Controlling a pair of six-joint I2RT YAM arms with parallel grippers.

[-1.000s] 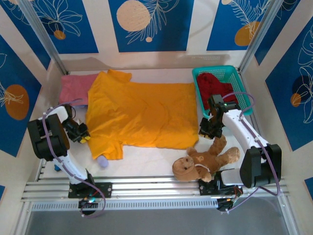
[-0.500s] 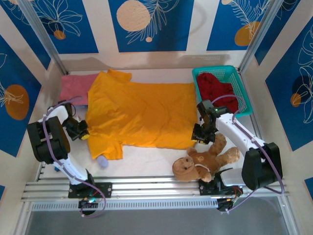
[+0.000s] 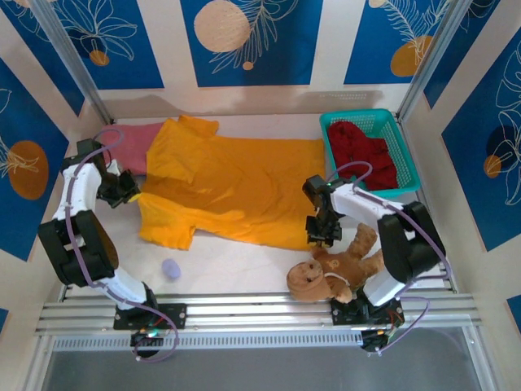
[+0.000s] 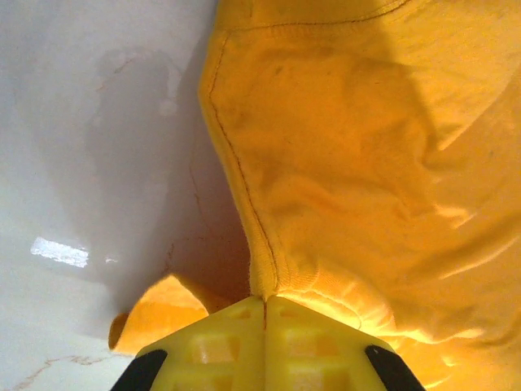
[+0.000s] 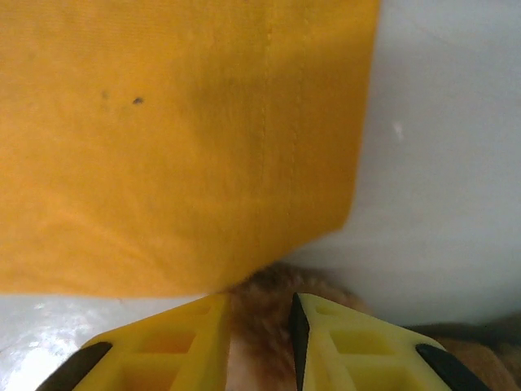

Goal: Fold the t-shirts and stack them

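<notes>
The mustard-orange t-shirt [image 3: 236, 183] lies spread across the middle of the table. My left gripper [image 3: 124, 189] is at its left side, shut on the stitched sleeve edge [image 4: 264, 281], and the cloth bunches at the pinched fingertips [image 4: 236, 326]. My right gripper [image 3: 320, 232] hovers at the shirt's near right hem corner [image 5: 309, 163]. Its jaws stand a little apart, with brown teddy fur [image 5: 260, 318] showing in the gap. A salmon-pink t-shirt [image 3: 134, 147] lies at the back left, partly under the orange one. A dark red t-shirt [image 3: 362, 151] fills the basket.
The teal mesh basket [image 3: 358, 114] stands at the back right. The brown teddy bear [image 3: 338, 269] lies by the near edge, right beside my right gripper. A small lilac object [image 3: 170, 268] sits near the front left. Walls close in on both sides.
My left gripper closed on the sleeve and pulled it back and left, shifting the shirt's left side. My right gripper moved left and nearer, to the hem corner beside the teddy.
</notes>
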